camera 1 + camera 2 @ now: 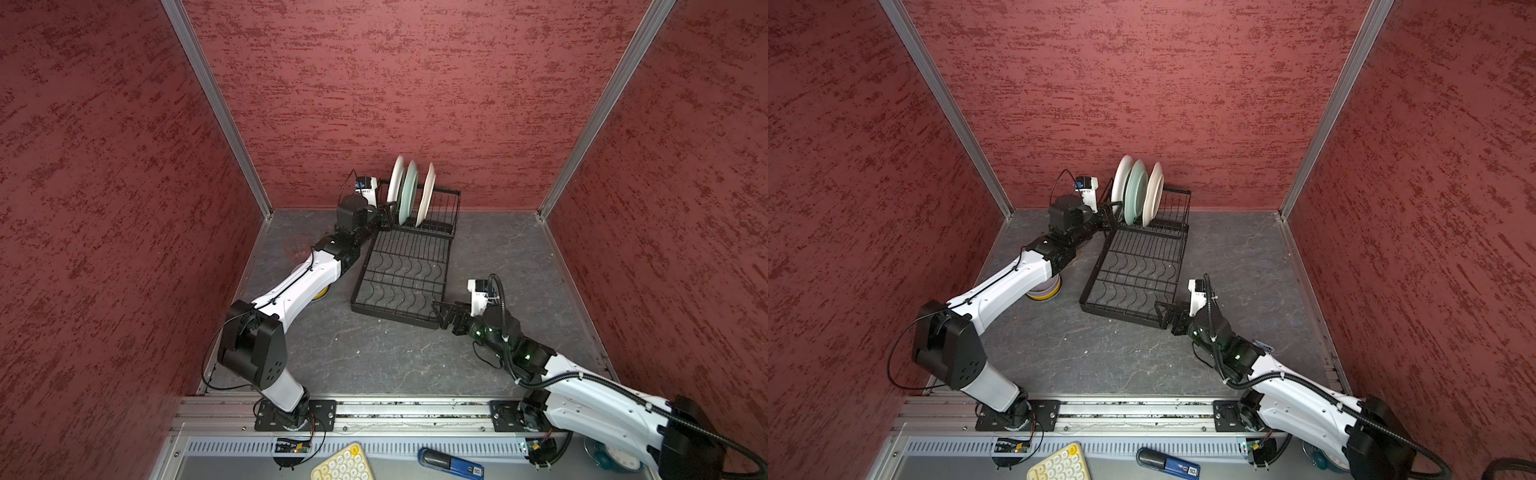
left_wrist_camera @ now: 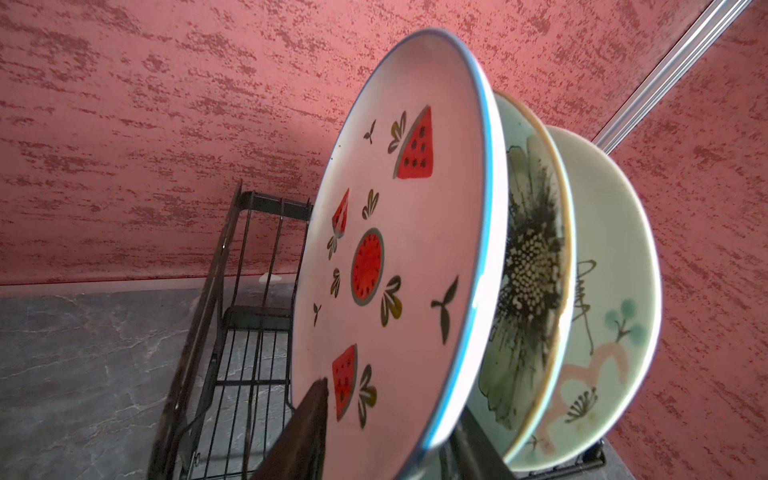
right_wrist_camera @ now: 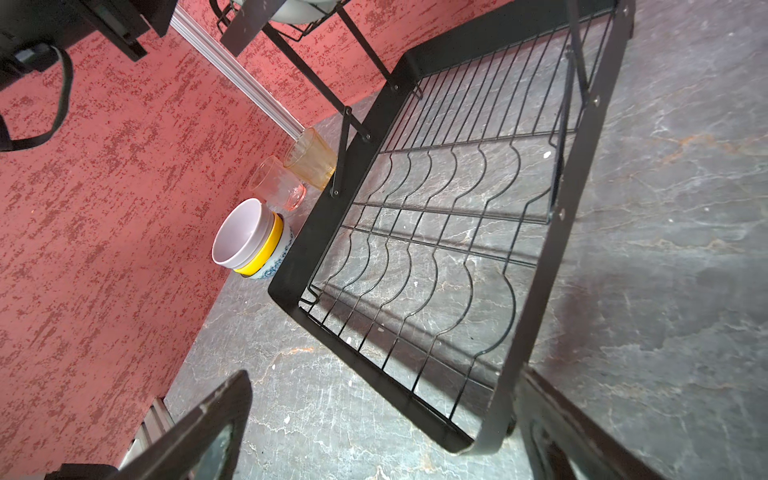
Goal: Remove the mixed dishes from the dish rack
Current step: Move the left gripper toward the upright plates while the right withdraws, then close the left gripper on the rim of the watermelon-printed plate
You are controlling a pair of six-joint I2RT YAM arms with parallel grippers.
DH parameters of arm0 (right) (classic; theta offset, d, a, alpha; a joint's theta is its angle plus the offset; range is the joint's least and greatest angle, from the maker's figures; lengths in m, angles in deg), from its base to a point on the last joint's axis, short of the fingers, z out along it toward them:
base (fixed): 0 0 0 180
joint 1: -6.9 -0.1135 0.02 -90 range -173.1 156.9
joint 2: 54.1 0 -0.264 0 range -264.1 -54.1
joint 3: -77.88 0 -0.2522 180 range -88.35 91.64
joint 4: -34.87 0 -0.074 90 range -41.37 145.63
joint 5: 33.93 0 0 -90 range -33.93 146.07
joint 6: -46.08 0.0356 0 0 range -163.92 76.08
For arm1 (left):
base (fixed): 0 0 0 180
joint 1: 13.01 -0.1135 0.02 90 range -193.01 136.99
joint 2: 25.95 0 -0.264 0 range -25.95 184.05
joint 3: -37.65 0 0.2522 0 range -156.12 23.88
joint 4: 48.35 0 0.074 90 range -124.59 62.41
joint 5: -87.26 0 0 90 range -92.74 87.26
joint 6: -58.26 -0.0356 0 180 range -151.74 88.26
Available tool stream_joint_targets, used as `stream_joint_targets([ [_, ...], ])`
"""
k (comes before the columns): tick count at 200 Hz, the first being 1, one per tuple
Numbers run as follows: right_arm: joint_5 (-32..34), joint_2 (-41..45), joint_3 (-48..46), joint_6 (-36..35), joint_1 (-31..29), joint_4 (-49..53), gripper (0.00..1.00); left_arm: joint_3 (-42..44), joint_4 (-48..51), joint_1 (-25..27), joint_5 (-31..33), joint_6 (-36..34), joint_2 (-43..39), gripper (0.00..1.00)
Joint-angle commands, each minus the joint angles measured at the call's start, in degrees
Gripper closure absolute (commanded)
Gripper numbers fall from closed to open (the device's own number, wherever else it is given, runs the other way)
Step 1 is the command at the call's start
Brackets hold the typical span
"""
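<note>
Dish rack point(image 1: 392, 314), standing on the counter point(image 1: 374, 365) toward the back wall, shown part-way through unloading. Its low flat tray point(image 3: 320, 224) carries no dishes. Off the rack, on the counter just beside its left side, are the lilac bowl point(image 3: 243, 232) nested in the yellow bowl point(image 3: 272, 245), that in turn nested in the blue-and-white bowl point(image 3: 279, 262). Next to this stack stand the pink tumbler point(image 3: 279, 183) and the amber tumbler point(image 3: 311, 160). Left to unload are three plates standing on edge in the raised basket point(image 2: 270, 203): the watermelon plate point(image 2: 399, 257), the pale green plate point(image 2: 530, 266) behind it, and the cream floral plate point(image 2: 611, 299) last. The left arm point(image 1: 299, 282) reaches to the basket. Its jaws stand either side of the watermelon plate's lower rim, one finger point(image 2: 309, 424) before its face, but whether they are clamped on it cannot be told. The right arm point(image 1: 582, 395) has its jaws wide apart about the tray's near corner, holding nothing. Judged progress: five of eight pieces are out, and the plates make up the remainder, the watermelon plate apparently first.
</note>
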Motion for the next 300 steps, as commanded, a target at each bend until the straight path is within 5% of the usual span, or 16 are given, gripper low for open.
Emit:
stream_joint_targets([
  [1, 2.09, 0.97, -0.04, 0.73, 0.05, 1.53, 0.01, -2.46, -0.1, 0.24, 1.54, -2.32, 1.77, 0.57],
  [300, 4.27, 1.67, -1.15, 1.68, 0.05, 3.51, 0.01, -12.64, 2.14, -0.23, -2.89, -8.37, 9.46, 0.86],
])
